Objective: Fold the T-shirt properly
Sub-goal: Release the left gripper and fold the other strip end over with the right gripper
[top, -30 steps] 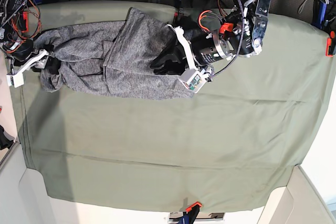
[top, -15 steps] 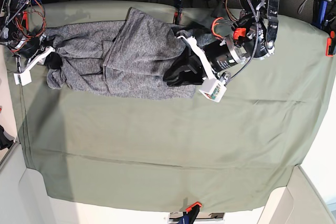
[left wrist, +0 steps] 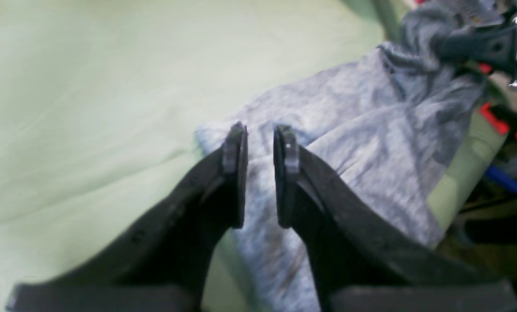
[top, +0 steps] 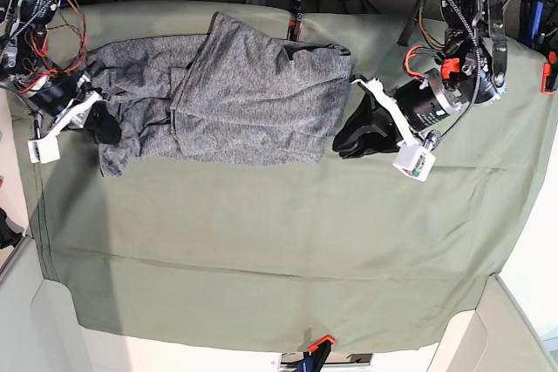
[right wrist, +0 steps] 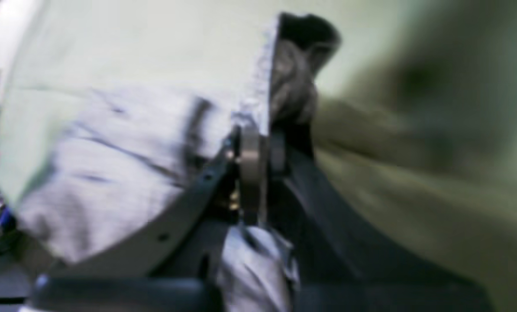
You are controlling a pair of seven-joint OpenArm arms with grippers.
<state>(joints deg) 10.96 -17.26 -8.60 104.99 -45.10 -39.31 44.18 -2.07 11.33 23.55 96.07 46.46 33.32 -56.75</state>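
Two arms in play, and we see them at opposite ends of the T-shirt (top: pixel 235 93), which lies bunched and partly folded on the far half of the olive-green table cloth (top: pixel 279 250), running left to right across the base view. Right gripper (top: pixel 103 125) sits at the shirt's left end in that view; in the right wrist view the jaws of the right gripper (right wrist: pixel 258 143) are pressed together on a fold of the T-shirt (right wrist: pixel 111 164), with grey fabric bunched above and below the fingertips, so we call it a pinch on the shirt edge. That view is heavily blurred, so finer detail is not readable. Left gripper (top: pixel 350 138) is at the shirt's right end in the base view, black fingers hanging well above the cloth just beside the shirt's right edge, not touching it. In the left wrist view the left gripper (left wrist: pixel 260 147) has its jaws slightly parted, a narrow gap between the two pads, nothing clamped between them; the T-shirt (left wrist: pixel 353 143) lies beyond and beneath the fingertips. Far right in that view we also catch the right gripper (left wrist: pixel 479 43) sitting on crumpled grey fabric. A white camera module (top: pixel 414 163) hangs off the left wrist, over bare cloth.
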